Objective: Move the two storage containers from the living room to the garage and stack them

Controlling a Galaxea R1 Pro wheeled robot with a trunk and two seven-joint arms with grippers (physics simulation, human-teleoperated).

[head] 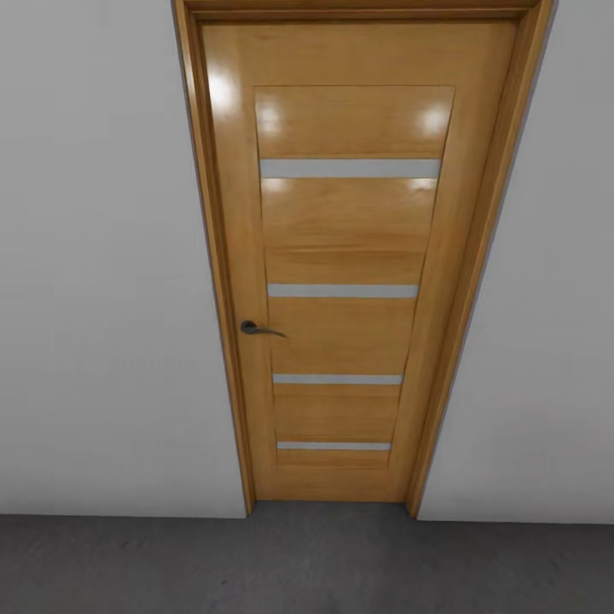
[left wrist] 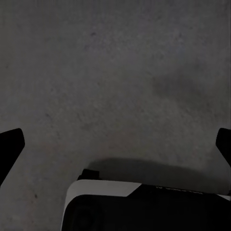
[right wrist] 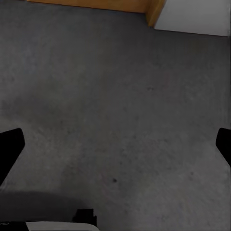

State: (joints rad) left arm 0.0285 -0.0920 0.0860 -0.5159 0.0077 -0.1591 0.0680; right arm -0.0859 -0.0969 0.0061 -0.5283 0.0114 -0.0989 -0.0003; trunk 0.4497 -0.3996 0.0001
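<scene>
Head view: we face pale grey walls (head: 94, 256) and a closed wooden door (head: 345, 256) with four pale strips and a dark handle (head: 256, 328), standing on the dark grey floor (head: 298, 563).

Left wrist view: the left gripper (left wrist: 115, 142) hangs over bare floor, fingers (left wrist: 10, 144) spread wide, holding nothing.

Right wrist view: the right gripper (right wrist: 115, 144) likewise, fingers (right wrist: 9, 147) wide apart, over floor near the door's foot.
</scene>
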